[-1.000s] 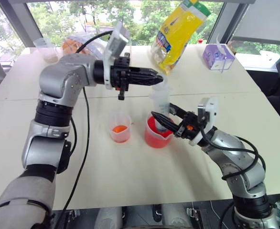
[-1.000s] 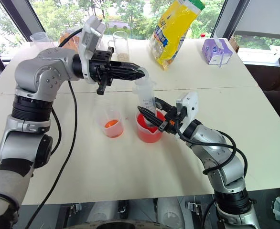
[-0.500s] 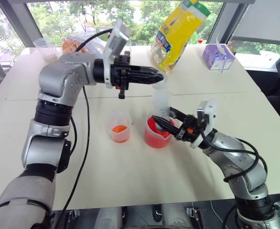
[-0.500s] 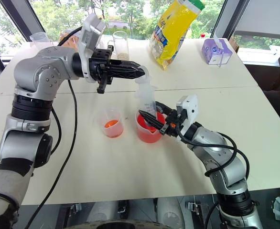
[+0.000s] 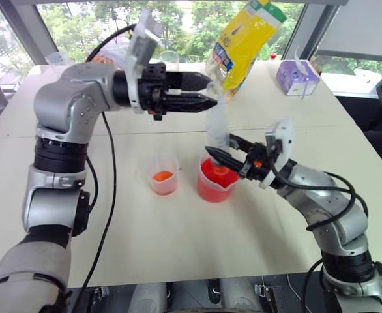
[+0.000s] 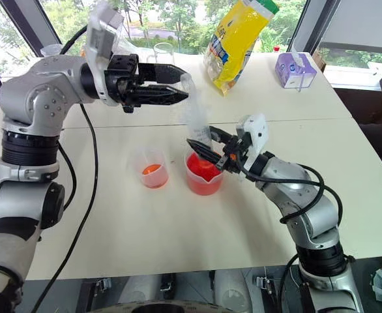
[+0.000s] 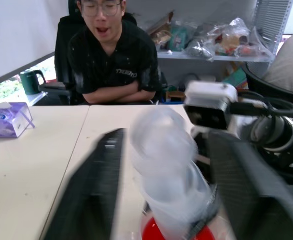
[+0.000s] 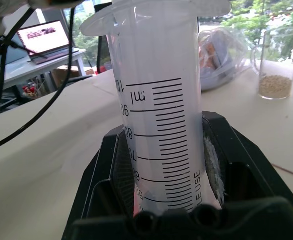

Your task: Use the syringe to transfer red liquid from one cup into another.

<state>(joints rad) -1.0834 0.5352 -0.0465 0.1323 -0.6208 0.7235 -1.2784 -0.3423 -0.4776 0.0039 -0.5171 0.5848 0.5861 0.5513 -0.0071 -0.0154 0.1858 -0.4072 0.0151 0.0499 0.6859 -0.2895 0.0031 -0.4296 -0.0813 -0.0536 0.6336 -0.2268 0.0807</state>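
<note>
The right gripper [image 5: 218,154] clamps the syringe [image 6: 196,122] upright over the red beaker [image 5: 215,184] mid-table. The left gripper [image 5: 207,91] has its fingers spread around the plunger top. The small cup [image 5: 163,174] stands beside the beaker.

Large clear smooth plastic syringe [image 8: 161,120] with black printed marks; wide clear glossy plastic beaker [image 5: 216,182]; matt cream bench [image 5: 178,241]; glossy yellow plastic bag [image 5: 243,42].

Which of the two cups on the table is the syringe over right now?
The wide spouted beaker full of red liquid. The right gripper holds the syringe upright above it; the small cup stands apart, toward the robot's left.
</note>
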